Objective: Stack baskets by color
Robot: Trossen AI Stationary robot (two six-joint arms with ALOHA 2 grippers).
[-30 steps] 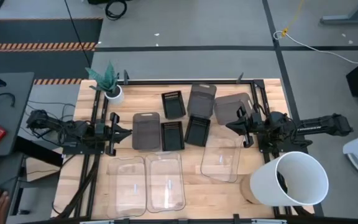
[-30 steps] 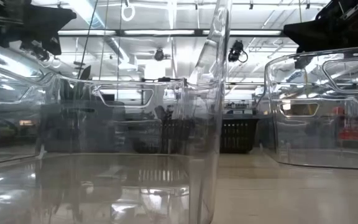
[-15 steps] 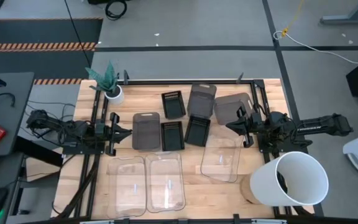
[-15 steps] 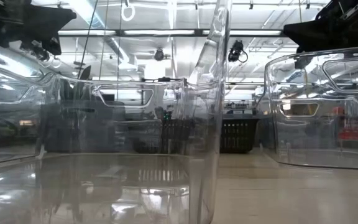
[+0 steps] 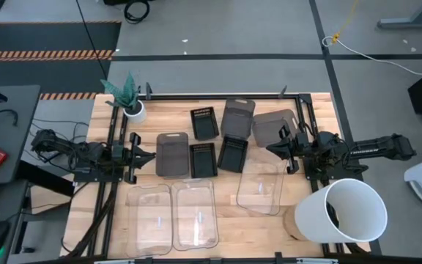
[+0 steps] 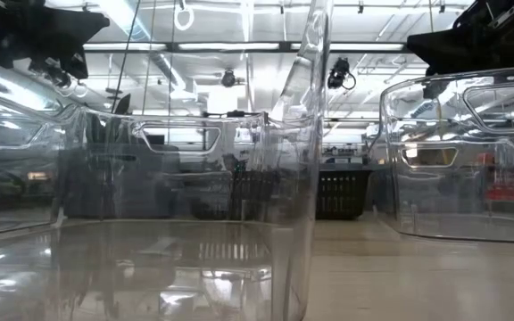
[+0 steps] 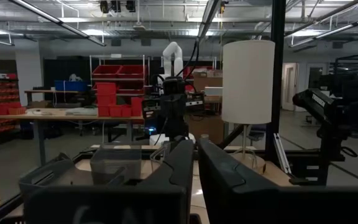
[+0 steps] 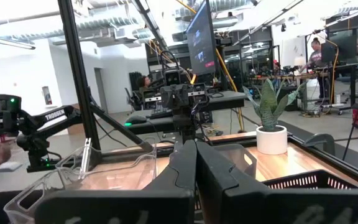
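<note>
Clear baskets, three: two are lying side by side at the desk's near edge, one (image 5: 149,218) left, one (image 5: 195,213) beside it; a third (image 5: 259,188) is sitting apart to the right, just below the right tool.

Dark-grey baskets, three: one (image 5: 172,154) is resting left of centre; one (image 5: 237,116) is lying toward the far edge; one (image 5: 271,126) is sitting at the right, next to the right tool.

Black slotted trays, three: one (image 5: 204,122) is lying toward the far side, one (image 5: 203,160) is sitting just right of the left grey basket, one (image 5: 232,153) is lying tilted beside it.

Left tool (image 5: 149,155): hovering just left of the left grey basket, fingers nearly together, gripping nothing.

Right tool (image 5: 272,149): hanging between the right grey basket and the third clear basket, fingers pressed together, empty.

Desk (image 5: 101,132): wooden top, carrying all the above.

White lamp (image 5: 341,212): standing at the desk's near right corner.

Potted plant (image 5: 130,101): standing at the far left corner.
</note>
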